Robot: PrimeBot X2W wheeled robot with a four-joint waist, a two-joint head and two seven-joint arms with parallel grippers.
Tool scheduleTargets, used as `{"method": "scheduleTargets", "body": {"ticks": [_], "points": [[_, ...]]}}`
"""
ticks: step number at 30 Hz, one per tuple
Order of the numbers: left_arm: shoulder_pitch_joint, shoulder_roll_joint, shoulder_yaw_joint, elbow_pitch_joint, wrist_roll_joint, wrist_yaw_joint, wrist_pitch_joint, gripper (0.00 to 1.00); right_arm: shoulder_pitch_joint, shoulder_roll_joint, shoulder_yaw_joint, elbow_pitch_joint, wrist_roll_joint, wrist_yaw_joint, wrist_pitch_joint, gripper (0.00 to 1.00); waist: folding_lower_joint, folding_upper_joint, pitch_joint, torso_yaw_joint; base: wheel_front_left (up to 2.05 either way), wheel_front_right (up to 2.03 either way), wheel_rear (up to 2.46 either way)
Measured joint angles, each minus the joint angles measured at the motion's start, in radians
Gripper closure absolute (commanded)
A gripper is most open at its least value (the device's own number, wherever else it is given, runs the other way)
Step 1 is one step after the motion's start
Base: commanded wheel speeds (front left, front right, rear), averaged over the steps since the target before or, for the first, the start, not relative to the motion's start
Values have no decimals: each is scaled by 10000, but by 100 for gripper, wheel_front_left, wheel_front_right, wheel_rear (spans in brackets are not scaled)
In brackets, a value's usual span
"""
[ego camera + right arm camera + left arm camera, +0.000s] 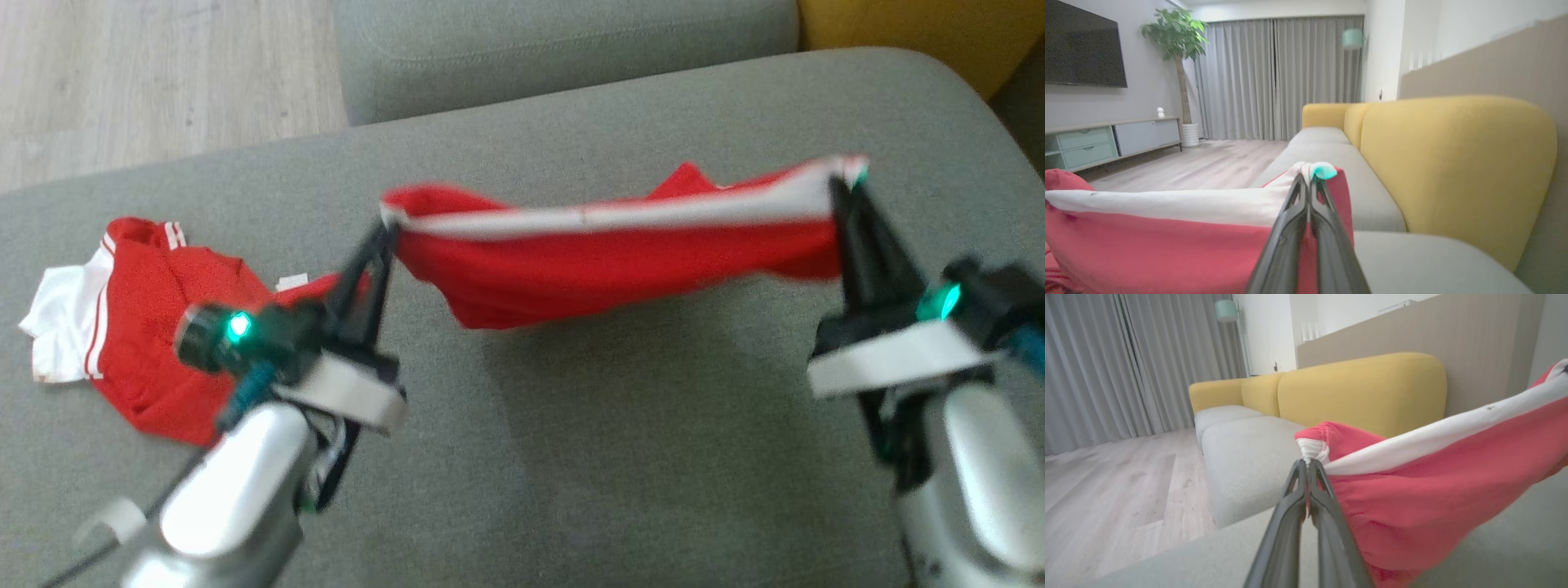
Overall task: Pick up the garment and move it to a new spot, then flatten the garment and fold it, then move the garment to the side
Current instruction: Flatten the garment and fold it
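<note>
We open on the big grey sofa cushion (571, 457) that carries everything here, and it runs right across the head view. Beyond its far edge sits another grey cushion (563, 49). The yellow backrest (1453, 163) rises along the right side, and the wooden floor (122, 73) shows past the far left corner.

Now the garment (612, 261). It is red with a white band (620, 216) along its top, and it is up in the air, strung out between the two arms over the far half of the cushion. It spans from about the cushion's middle out toward the right edge. The band is pulled into a nearly straight line, and the red cloth sags below it, deepest at the left end. We cannot tell whether that lowest fold brushes the cushion.

Over by the left edge lies a second red and white garment (155, 327), crumpled flat on the cushion and well apart from the hanging one.

On to the left tool (387, 233). Its two dark fingers are pressed together on the bunched left end of the white band, and the left wrist view (1306, 463) shows the gathered cloth pinched right at the tips. The right tool (841, 184) is doing the same on the right end. Its fingers are clamped tight on the band's corner, and the right wrist view (1307, 177) shows it plainly, with red cloth on both sides of the tips.
</note>
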Motion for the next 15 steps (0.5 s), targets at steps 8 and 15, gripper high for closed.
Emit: {"method": "scheduleTargets", "body": {"ticks": [8, 15], "points": [[-1569, 67, 1129, -1070, -188, 828, 155, 100, -2607, -796, 410, -652, 387, 0, 82, 100, 0, 0, -443, -45, 0, 0, 0], [-1373, 194, 1235, -2033, -232, 1260, 405, 100, -2849, -1246, 748, -652, 581, 0, 278, 100, 1, 0, -691, 68, 0, 0, 0]]}}
